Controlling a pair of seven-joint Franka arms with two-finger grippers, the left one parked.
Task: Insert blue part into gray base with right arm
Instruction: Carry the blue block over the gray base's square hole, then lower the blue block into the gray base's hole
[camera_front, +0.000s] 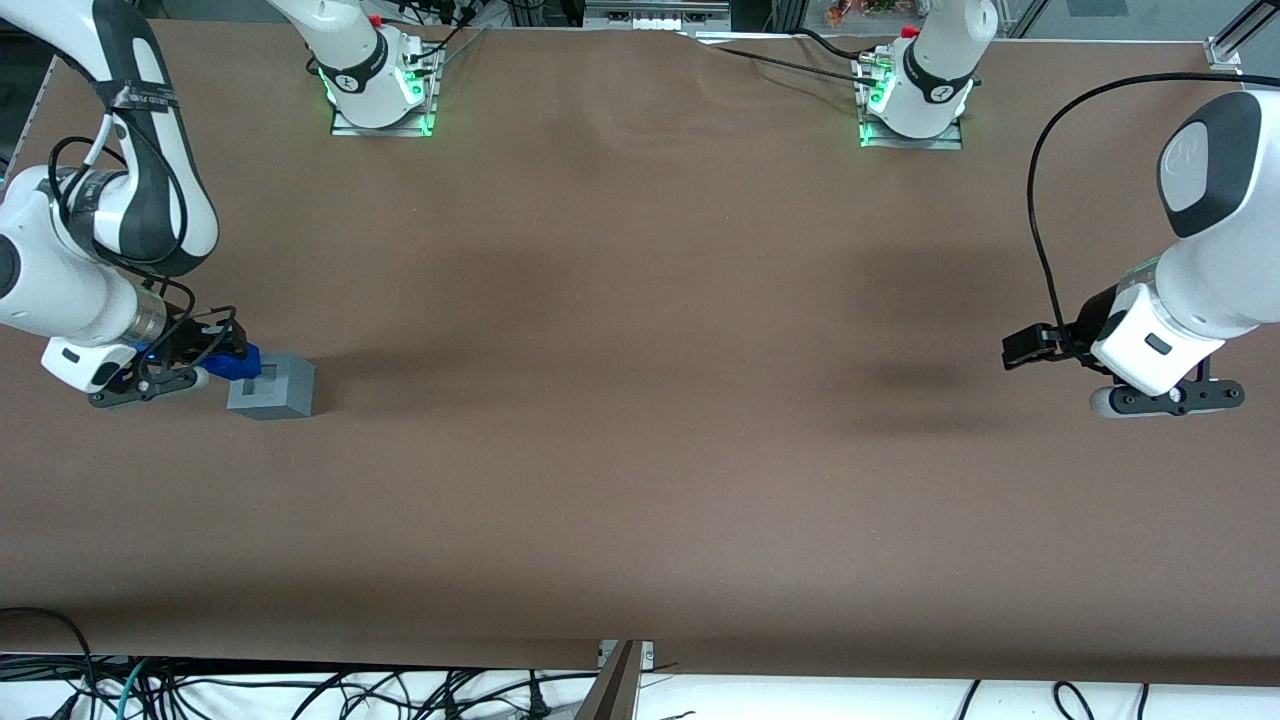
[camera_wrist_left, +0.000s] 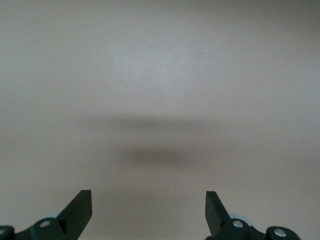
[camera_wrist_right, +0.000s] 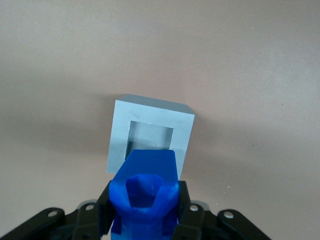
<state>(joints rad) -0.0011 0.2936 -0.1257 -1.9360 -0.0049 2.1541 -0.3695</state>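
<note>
My right gripper (camera_front: 222, 356) is shut on the blue part (camera_front: 233, 362) and holds it well above the table, at the working arm's end. In the right wrist view the black fingers (camera_wrist_right: 187, 210) clamp both sides of the blue part (camera_wrist_right: 146, 197), whose tip overlaps the near edge of the gray base (camera_wrist_right: 184, 129). The gray base (camera_front: 285, 388) stands on the table below the gripper, its square hole (camera_wrist_right: 150, 136) facing up and empty. The blue part's tip hangs over the base's edge, not in the hole.
The brown table (camera_front: 640, 400) stretches wide toward the parked arm's end. Two arm mounts with green lights (camera_front: 380, 95) (camera_front: 910, 110) stand at the table's edge farthest from the front camera. Cables lie below the near edge.
</note>
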